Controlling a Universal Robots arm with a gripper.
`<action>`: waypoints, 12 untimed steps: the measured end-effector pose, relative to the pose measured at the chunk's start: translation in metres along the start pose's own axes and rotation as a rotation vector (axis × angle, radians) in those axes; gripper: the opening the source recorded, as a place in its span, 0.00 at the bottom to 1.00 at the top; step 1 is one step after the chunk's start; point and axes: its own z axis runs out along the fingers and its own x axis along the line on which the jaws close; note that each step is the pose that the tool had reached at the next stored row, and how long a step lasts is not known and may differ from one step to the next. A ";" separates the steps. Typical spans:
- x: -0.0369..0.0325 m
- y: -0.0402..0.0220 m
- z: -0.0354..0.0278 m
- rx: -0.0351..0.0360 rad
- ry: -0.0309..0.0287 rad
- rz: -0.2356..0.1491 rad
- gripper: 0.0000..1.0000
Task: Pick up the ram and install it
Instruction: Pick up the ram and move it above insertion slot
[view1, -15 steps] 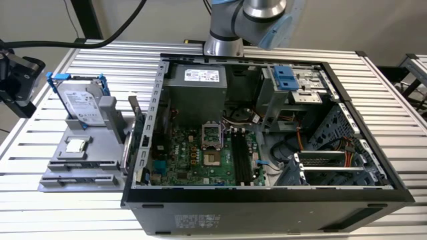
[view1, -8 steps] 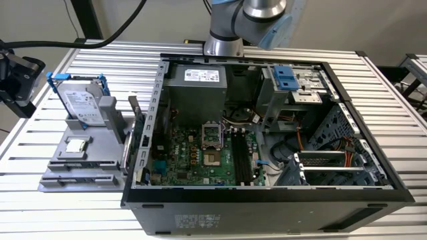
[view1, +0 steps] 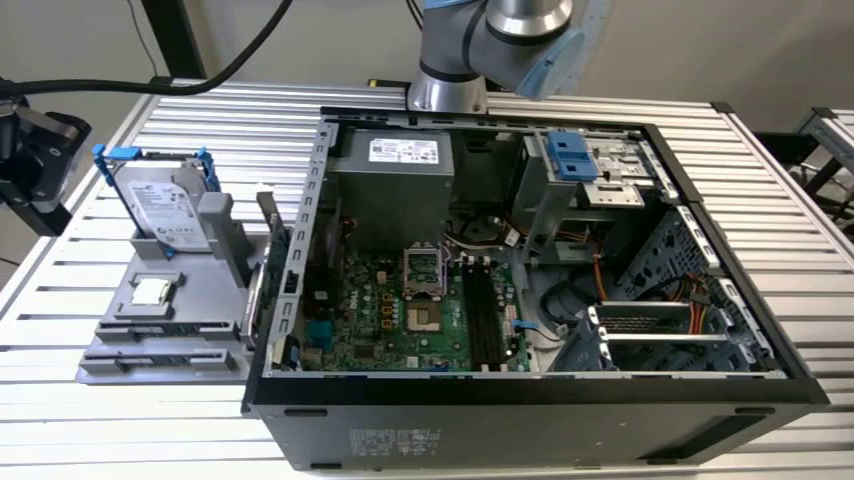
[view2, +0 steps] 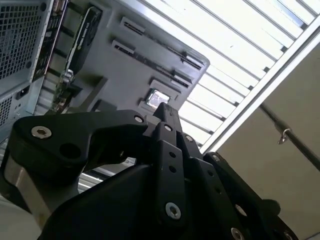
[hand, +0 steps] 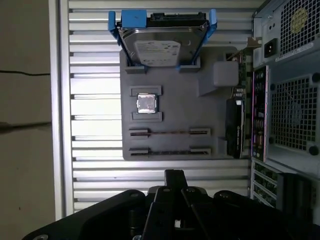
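Observation:
In the first wrist view the ram (hand: 170, 133) shows as a thin brownish strip standing on edge in a slot of the grey parts holder (hand: 172, 107). A second slot lies just beside it. My gripper (hand: 173, 174) hangs high above the slatted table just off the holder's slot end, and its black fingers meet at one tip with nothing between them. The second wrist view has the same shut fingertips (view2: 165, 109) over the holder (view2: 125, 75). In the exterior view the holder (view1: 160, 330) lies at the left of the open computer case (view1: 534, 400), whose long black memory slots (view1: 483, 320) sit on the green motherboard.
A silver hard drive in a blue frame (hand: 161, 42) and a small square silver chip (hand: 146, 103) sit on the holder. A black expansion card (hand: 234, 125) stands at the holder's edge by the case wall. A black device (view1: 34, 150) is mounted at the table's left.

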 end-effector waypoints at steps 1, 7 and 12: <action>0.0000 0.0000 0.0000 -0.0002 0.0006 -0.012 0.00; 0.0000 0.0000 0.0000 -0.0016 0.0048 -0.099 0.00; 0.0000 0.0000 0.0000 -0.0028 0.0087 -0.179 0.00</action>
